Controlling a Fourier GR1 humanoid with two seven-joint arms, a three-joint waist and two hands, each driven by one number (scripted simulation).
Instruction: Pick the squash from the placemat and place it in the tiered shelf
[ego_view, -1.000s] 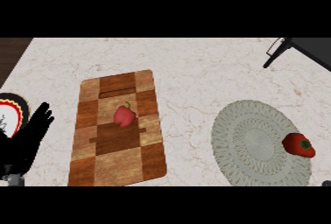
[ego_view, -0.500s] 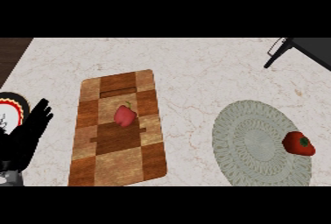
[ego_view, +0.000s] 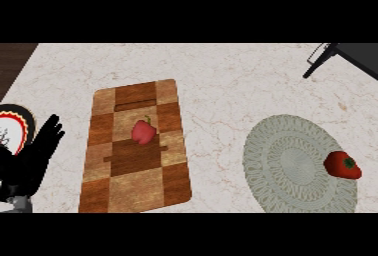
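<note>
The red squash (ego_view: 342, 165) lies on the round woven placemat (ego_view: 295, 167), at its right edge, not yet touched; its long axis runs roughly left to right, slightly tilted, with the green stem end pointing right. Judged from this, the pick has not begun and the placing remains. The tiered shelf (ego_view: 347, 56) shows only as a dark frame at the upper right corner. The left hand (ego_view: 35, 155) rests at the left edge, fingers straight and released, holding nothing. The right hand is out of sight. A chequered wooden cutting board (ego_view: 136, 170) carries a red pepper (ego_view: 143, 131).
</note>
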